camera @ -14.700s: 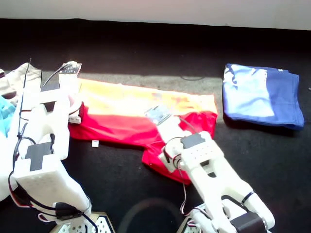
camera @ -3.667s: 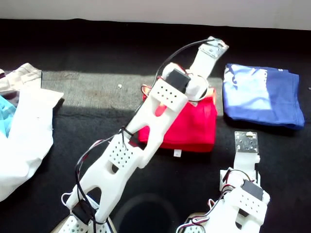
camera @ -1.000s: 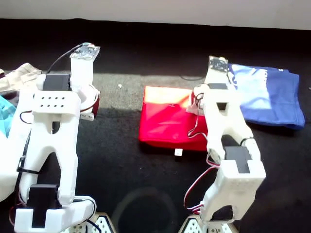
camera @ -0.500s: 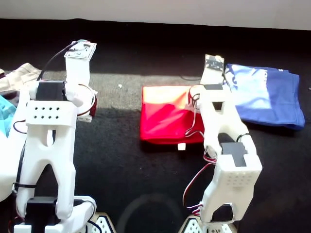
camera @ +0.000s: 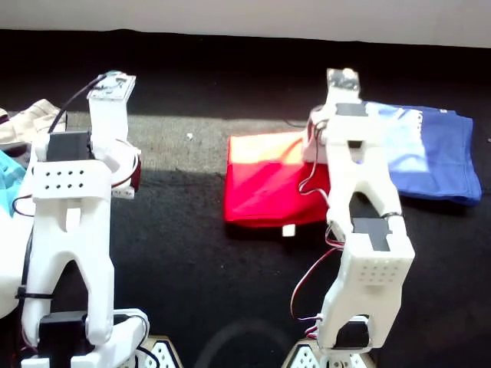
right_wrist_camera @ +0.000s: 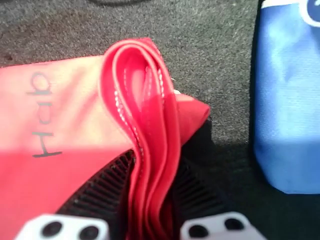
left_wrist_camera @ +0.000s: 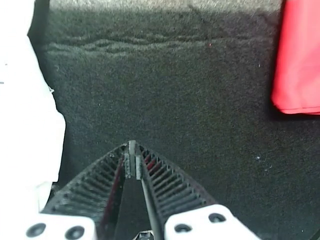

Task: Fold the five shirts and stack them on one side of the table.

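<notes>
Step in hand, by judgement: moving the folded red shirt (camera: 265, 188) to the stack.

Left pincer (left_wrist_camera: 132, 160): pressed together, holding nothing, over the counter (camera: 192, 253), with a white shirt (left_wrist_camera: 20, 125) beside it.

Red shirt: mid-counter. Right pincer (right_wrist_camera: 152, 165) pinches its bunched edge on the 3 o'clock side.

Blue shirt (camera: 437, 153): folded, just beside the red one at its 3 o'clock.

Next move probably calls for carrying red onto blue without the layers falling open.

Right wrist view shows several layers in the grip; in the high view the arm hides them. The high view adds loose shirts (camera: 27, 123) at 9 o'clock.
</notes>
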`<action>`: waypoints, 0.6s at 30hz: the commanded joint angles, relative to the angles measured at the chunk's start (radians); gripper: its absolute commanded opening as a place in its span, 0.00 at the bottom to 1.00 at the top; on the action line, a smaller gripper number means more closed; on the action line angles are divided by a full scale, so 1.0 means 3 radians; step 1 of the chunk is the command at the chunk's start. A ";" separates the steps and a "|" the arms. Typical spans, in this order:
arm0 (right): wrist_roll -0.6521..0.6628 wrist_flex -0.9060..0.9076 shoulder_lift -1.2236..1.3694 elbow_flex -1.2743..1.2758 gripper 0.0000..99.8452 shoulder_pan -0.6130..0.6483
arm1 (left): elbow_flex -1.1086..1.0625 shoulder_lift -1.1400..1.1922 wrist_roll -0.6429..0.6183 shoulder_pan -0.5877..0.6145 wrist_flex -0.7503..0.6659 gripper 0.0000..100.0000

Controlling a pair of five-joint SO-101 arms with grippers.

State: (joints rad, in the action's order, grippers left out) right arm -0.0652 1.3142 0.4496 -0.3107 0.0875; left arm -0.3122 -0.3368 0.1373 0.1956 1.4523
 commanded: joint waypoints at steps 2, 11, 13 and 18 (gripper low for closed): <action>0.0348 0.0703 -0.0018 -0.1358 0.01 -0.0187 | -0.0294 -0.0120 0.0020 0.0074 -0.0251 0.01; 0.0987 0.1348 -0.0008 -0.3163 0.01 -0.0713 | -0.0575 -0.0120 0.0020 0.0120 -0.0476 0.01; 0.1166 0.1327 -0.0003 -0.3204 0.01 -0.0882 | -0.0575 -0.0120 0.0020 0.0136 -0.0476 0.01; 0.1401 0.1199 0.0212 -0.2989 0.01 -0.1210 | -0.0575 -0.0120 0.0020 0.0171 -0.0486 0.01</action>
State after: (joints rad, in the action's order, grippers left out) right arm 0.3214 1.7054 0.4971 -1.2098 -0.2163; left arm -0.4902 -0.3368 0.1373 0.2371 1.3203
